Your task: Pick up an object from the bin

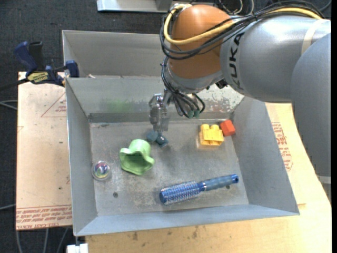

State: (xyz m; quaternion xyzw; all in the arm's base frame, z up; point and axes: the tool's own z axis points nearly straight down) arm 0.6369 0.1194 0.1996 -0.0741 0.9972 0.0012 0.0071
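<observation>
**Surroundings.** The two-finger gripper [158,129] points down over the back half of the grey metal bin [78,141], close to its rear wall.
- Nearer the front and to the view's left of the gripper lies a pale green soft plastic cup with a flared, wavy rim [136,158], tipped on its side. It is the nearest neighbour of the gripper's tip, yet lies apart from it.
- Further left of the cup, well apart from the gripper, rests a small clear shiny ball [100,169].
- To the view's right of the gripper sits a yellow plastic building block [210,135], with a small orange-red block [227,127] touching its far corner.
- Along the front of the bin, well apart from the gripper, lies a blue plastic hairbrush with a bristled head [196,188].

**Task item.** A small dark teal lump [158,138] lies on the bin floor at the gripper's tip. Contact cannot be determined.

**Tool state.** Whether the gripper is wide or narrow cannot be told from this view.
</observation>
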